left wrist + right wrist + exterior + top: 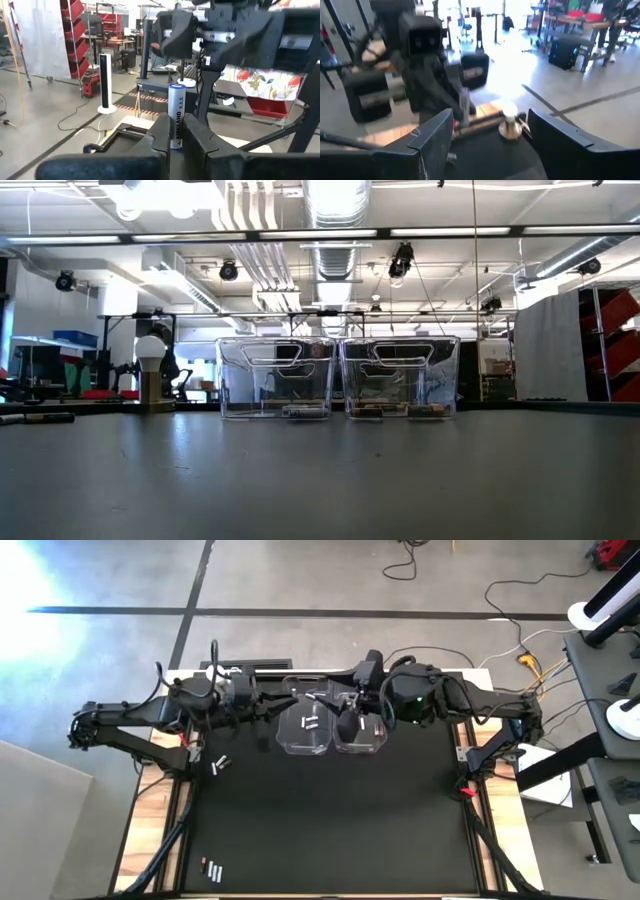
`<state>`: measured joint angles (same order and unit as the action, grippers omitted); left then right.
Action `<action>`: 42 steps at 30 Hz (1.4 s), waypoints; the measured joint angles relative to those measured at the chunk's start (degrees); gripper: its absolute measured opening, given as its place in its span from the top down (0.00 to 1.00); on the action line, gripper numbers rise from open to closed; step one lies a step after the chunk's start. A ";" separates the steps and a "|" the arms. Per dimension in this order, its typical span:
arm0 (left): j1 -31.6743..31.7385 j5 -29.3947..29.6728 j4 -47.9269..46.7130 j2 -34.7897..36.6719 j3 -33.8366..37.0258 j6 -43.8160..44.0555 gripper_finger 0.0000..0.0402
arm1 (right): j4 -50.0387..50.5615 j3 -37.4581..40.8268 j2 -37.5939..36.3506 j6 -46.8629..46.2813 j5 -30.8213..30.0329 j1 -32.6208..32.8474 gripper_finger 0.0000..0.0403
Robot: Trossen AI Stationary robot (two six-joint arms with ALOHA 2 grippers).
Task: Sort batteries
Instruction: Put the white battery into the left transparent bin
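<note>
The battery pinched in my left jaws reads "KIRKLAND" and "AAA". I read nothing else.

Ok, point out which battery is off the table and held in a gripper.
The white battery standing upright, clamped between the left gripper fingers, near the clear bins. The other batteries lie loose on the mat or inside the bins.

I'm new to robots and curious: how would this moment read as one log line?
left gripper: shut on white battery, raised near two clear bins | right gripper: open, empty, above bins | loose batteries on table
</note>
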<state>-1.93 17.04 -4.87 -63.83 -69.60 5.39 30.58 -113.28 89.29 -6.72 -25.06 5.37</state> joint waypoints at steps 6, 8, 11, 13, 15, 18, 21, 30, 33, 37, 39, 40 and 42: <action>0.00 -3.06 3.78 -2.21 0.02 -1.53 0.98 | -6.83 0.16 3.05 1.09 0.04 -0.01 0.37; -0.02 -3.57 5.88 -2.79 0.02 -1.49 0.98 | -8.16 0.22 4.37 1.20 0.05 -0.01 0.38; -0.02 -4.19 7.56 -3.32 0.02 -1.48 0.98 | -8.59 0.22 5.31 0.45 0.05 -0.01 0.42; 0.00 -4.22 7.37 -3.22 0.02 -1.49 0.98 | -8.76 0.20 5.50 -0.19 0.02 -0.01 0.47; 0.00 -4.20 7.33 -3.15 0.02 -1.49 0.98 | -8.92 0.20 5.55 -0.78 0.06 -0.01 0.52; 0.00 -4.44 7.30 -2.85 0.02 -1.49 0.98 | -9.02 0.20 5.55 -0.85 0.11 -0.01 0.63; 0.00 -4.49 7.29 -2.83 0.02 -1.49 0.98 | -8.80 0.18 5.55 -0.85 0.18 0.01 0.75; 0.00 -3.66 6.42 -3.70 0.02 -0.47 0.95 | -7.52 0.42 5.51 -0.37 2.33 -0.12 0.94; 0.00 -3.19 3.28 -2.74 -0.04 -0.20 0.88 | -5.98 -0.24 5.65 0.26 2.78 -0.22 0.94; -0.02 -0.88 -10.85 -0.30 -2.55 0.36 0.76 | -0.27 -3.81 6.98 0.99 2.77 -1.57 0.94; -0.19 2.02 -20.45 0.99 -4.32 1.05 0.70 | 3.77 -6.42 8.67 0.97 2.72 -2.96 0.94; -0.37 3.59 -25.03 1.72 -5.07 1.41 0.68 | 6.01 -7.71 9.72 0.97 2.72 -3.78 0.94; -1.02 7.00 -33.03 3.48 -6.25 2.82 0.62 | 10.60 -9.87 12.04 0.93 2.87 -5.58 0.94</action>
<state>-2.96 24.04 -37.90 -60.35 -75.85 8.22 41.19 -123.14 101.33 -5.79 -22.19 -0.21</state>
